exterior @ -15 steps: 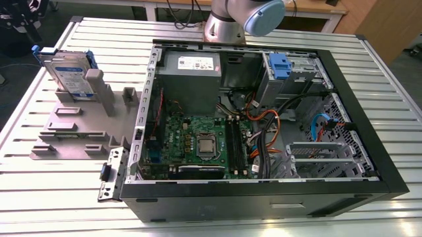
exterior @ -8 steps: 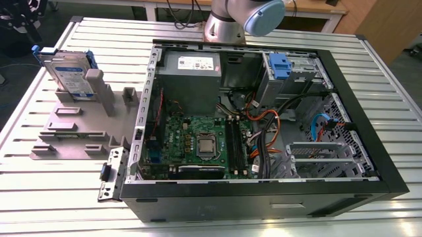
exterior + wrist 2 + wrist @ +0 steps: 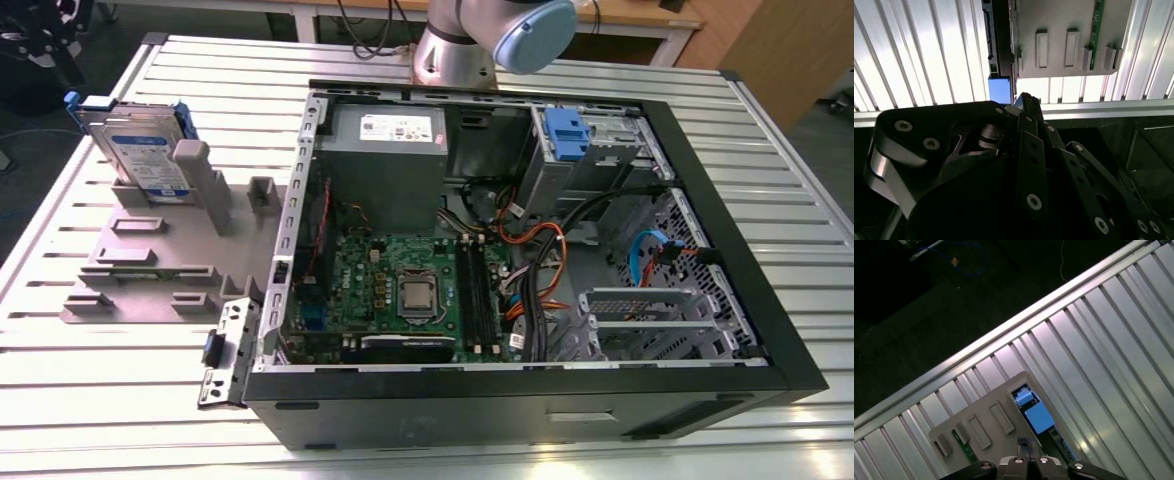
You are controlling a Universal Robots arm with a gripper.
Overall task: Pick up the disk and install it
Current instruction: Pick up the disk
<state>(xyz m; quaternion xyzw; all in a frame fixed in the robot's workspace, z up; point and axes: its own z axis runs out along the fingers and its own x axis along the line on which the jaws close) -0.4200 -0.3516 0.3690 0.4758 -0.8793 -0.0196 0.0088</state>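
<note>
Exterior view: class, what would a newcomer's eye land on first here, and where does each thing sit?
The open black computer case dominates the centre, its green motherboard bare inside. On the exterior view's left, the disk stands on edge in a grey holder, and the arm rises behind the case.

My gripper (image 3: pixel 1021 98) dark in foreground, fingertips together, holding nothing. Just beyond tips: disk (image 3: pixel 1000 45) edge-on at edge of grey holder (image 3: pixel 1059 20), its blue end nearest me. Ribbed table (image 3: pixel 924 55) underneath.
</note>
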